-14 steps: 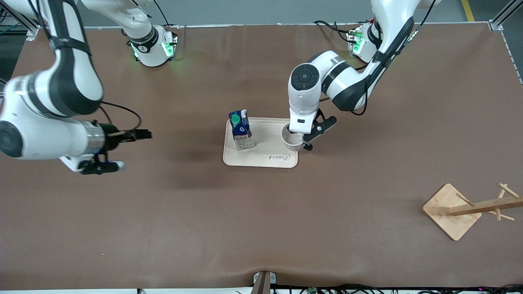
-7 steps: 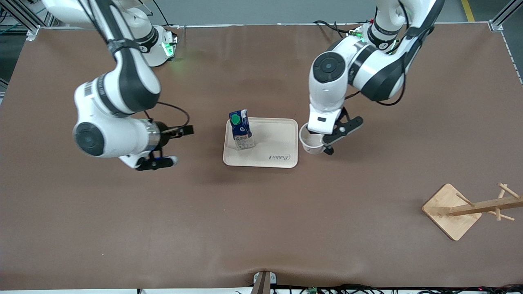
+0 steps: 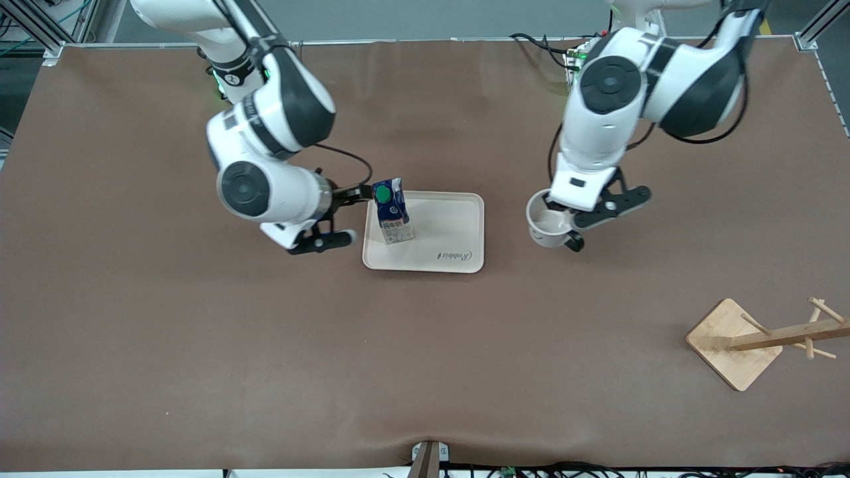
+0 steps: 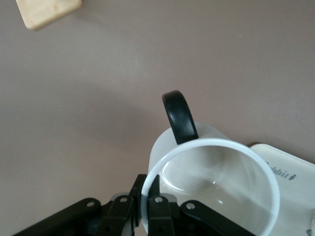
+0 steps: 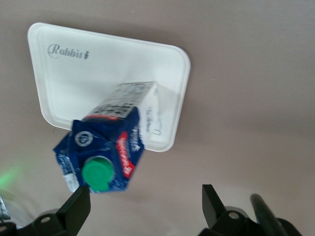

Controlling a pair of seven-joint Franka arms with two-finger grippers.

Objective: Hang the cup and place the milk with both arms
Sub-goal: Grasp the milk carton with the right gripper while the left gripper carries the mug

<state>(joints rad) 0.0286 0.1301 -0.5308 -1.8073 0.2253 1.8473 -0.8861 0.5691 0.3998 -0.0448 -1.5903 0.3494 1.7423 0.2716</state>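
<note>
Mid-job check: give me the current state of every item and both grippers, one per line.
cup: lifted over bare table beside the tray, clamped at its rim.
milk: upright on the tray, cap on.
tray: flat, holding only the milk.
rack: pegs bare.
left gripper: shut on cup.
right gripper: open, near the milk's top.

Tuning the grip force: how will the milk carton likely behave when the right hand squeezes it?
The milk carton stands tall on a narrow base on the tray, so a side nudge may tip it. Its paperboard walls probably dent under a hard squeeze. The open right hand is beside its gable top, where grip looks less secure.
</note>
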